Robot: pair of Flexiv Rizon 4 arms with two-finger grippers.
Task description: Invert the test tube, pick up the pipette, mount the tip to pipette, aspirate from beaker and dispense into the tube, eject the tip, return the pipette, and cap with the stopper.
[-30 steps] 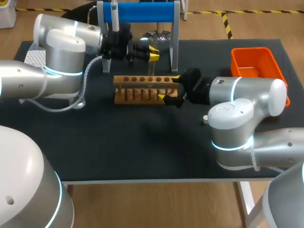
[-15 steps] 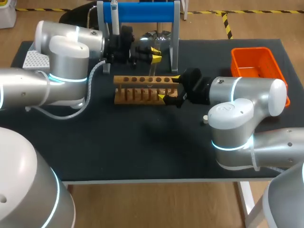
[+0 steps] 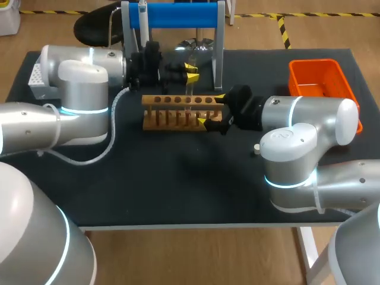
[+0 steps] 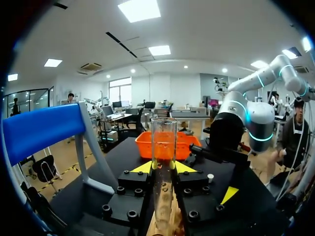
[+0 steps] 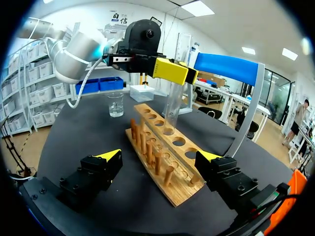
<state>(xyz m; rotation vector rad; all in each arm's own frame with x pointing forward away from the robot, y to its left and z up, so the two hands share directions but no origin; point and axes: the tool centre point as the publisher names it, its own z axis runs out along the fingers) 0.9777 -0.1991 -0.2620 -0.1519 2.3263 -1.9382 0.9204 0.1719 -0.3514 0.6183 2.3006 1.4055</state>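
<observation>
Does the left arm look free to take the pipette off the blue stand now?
Probably not yet: the left gripper is shut on the test tube at the rack, though the pipette hangs close by.

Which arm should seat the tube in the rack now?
Left. The left hand grips the tube upright at a rack hole; the right hand sits open astride the rack's end, holding nothing.

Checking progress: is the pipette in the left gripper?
No, the left gripper is shut on a glass tube, held upright between its fingers.
</observation>
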